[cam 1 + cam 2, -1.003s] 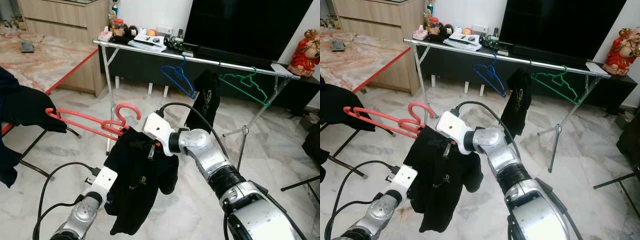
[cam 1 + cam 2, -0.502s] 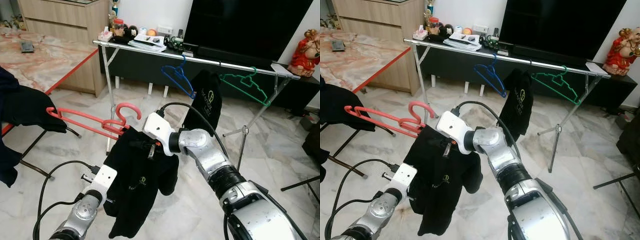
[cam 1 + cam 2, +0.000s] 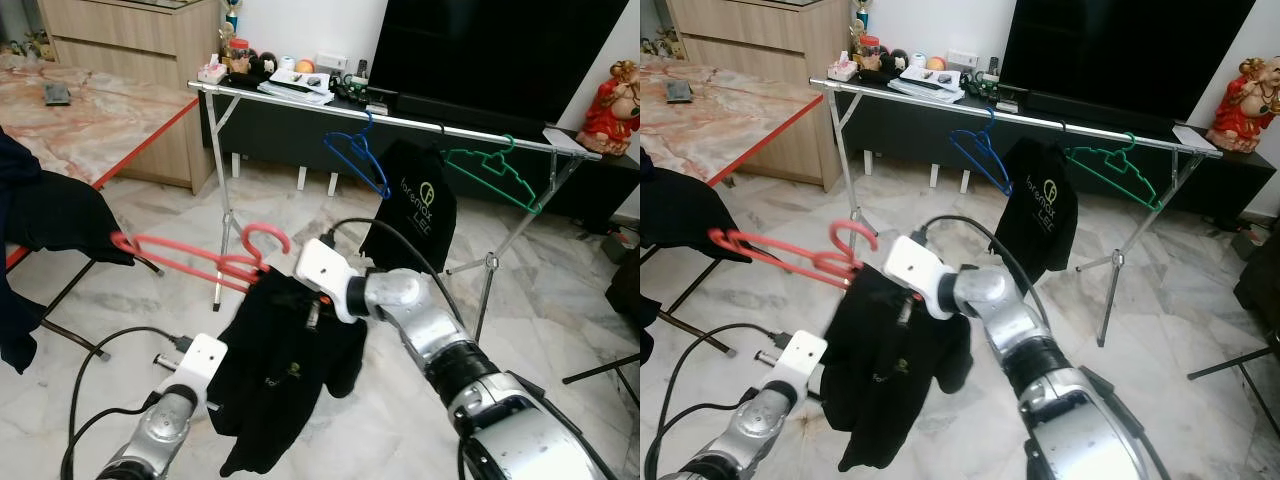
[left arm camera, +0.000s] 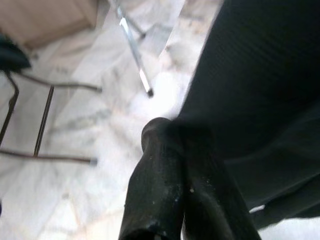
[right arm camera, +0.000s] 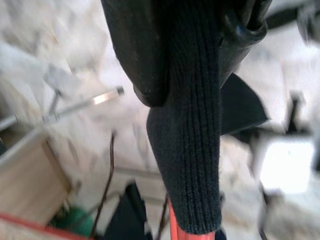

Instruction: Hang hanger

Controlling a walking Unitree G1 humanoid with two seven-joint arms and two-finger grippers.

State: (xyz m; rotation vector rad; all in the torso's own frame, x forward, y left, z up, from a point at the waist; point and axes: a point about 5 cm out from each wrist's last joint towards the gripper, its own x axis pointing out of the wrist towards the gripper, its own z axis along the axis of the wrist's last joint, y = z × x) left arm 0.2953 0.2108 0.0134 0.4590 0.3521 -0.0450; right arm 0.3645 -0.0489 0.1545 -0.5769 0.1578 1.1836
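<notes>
your right gripper (image 5: 192, 55) was clamped on the collar of the black shirt (image 3: 285, 375), its two fingers (image 5: 137, 55) pinching the ribbed knit on either side, with the red hanger (image 3: 195, 262) showing just below the cloth in the right wrist view. seen from the head, that red hanger sat in the near-left part of the scene, its hook (image 3: 262, 240) curling up just left of the white wrist housing (image 3: 328, 268) and its long arms reaching out left toward the dark garment (image 3: 55, 215) draped over the chair (image 3: 60, 300). the black shirt hung down from your right gripper in front of you, between your two arms, above the marble floor (image 3: 560, 300). your left gripper (image 4: 172, 150) was low on the near left, its fingers pressed together, the tips lying against the lower left side of the black shirt; you could not tell from the left wrist view whether any cloth was caught between them. the clothes rail (image 3: 400, 120) stood well apart from the red hanger, farther off, running from left to right. on it hung a blue hanger (image 3: 358, 160), then another black shirt with pale lettering (image 3: 415, 215), then a green hanger (image 3: 490, 170) toward the right. behind the rail a dark tv (image 3: 500, 50) stood on a low cabinet (image 3: 270, 125) with small items on top, and a red figurine (image 3: 612, 105) sat at the far right.
</notes>
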